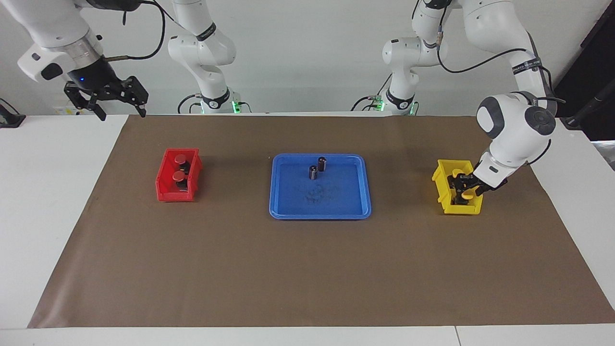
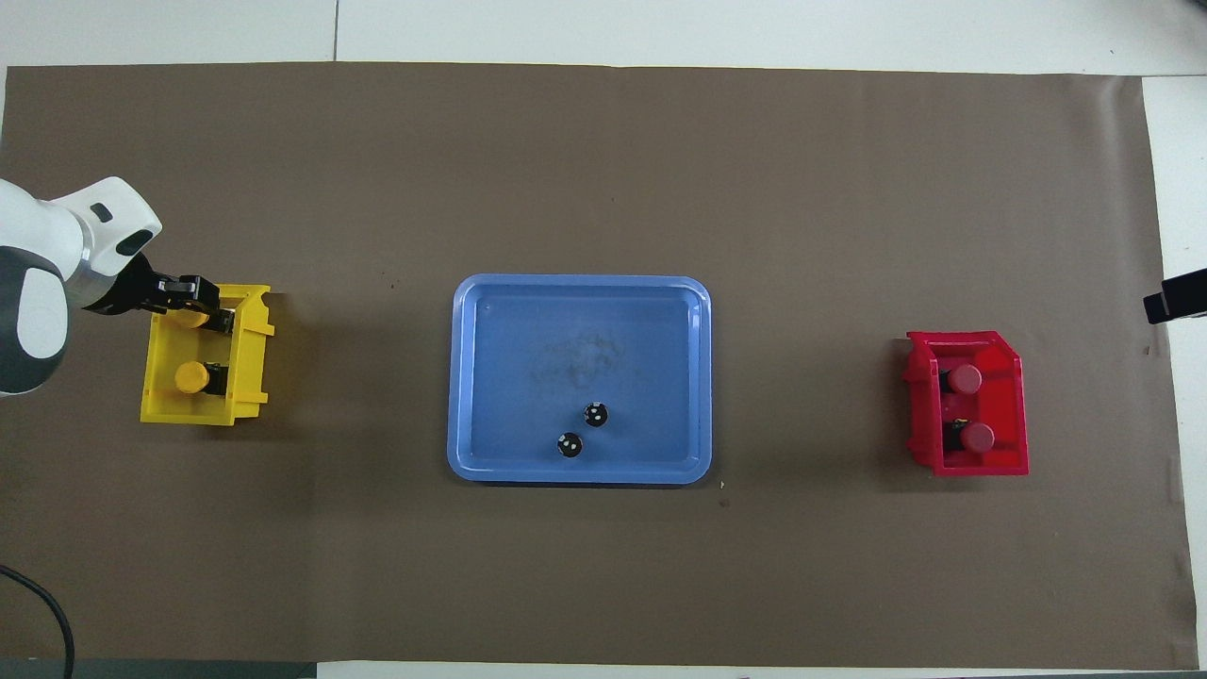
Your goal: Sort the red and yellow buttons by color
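Two red buttons (image 1: 180, 159) (image 1: 180, 177) sit in the red bin (image 1: 166, 192) toward the right arm's end; they also show in the overhead view (image 2: 964, 379) (image 2: 978, 436). Two yellow buttons (image 2: 191, 377) (image 2: 189, 317) sit in the yellow bin (image 2: 250, 377) toward the left arm's end. My left gripper (image 1: 463, 188) is open, low in the yellow bin (image 1: 442, 180), over the yellow button farther from the robots. My right gripper (image 1: 123, 114) is open and empty, raised high above the table's edge near the red bin.
A blue tray (image 1: 319, 215) in the middle holds two small dark cylinders (image 1: 322, 163) (image 1: 313, 172) without coloured caps. A brown mat (image 1: 307, 269) covers the table.
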Controlling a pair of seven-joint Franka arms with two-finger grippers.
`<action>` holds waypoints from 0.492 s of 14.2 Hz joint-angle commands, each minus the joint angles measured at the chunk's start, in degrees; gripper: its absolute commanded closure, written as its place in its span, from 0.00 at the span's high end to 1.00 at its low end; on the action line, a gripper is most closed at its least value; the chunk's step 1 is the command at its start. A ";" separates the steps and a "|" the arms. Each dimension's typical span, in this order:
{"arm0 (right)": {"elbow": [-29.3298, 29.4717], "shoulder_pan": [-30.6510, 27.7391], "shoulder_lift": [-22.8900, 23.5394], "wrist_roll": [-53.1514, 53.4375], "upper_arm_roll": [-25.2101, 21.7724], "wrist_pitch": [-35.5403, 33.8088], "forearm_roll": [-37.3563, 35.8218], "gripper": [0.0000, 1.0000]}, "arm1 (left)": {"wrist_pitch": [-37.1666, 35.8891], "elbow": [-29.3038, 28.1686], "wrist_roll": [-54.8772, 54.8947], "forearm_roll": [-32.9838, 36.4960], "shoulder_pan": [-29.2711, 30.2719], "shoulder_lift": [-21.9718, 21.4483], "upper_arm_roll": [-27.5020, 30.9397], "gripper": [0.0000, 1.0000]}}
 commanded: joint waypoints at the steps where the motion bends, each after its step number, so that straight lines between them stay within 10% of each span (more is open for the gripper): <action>1: -2.50 -0.07 -0.19 2.63 0.29 1.96 -0.92 1.00 | -6.41 3.92 -0.85 0.62 -0.32 -1.12 0.02 0.70; 7: -2.41 3.27 -0.27 3.87 -2.35 1.44 -1.71 1.00 | -13.27 4.37 -0.85 0.62 -0.41 -9.28 -0.85 0.89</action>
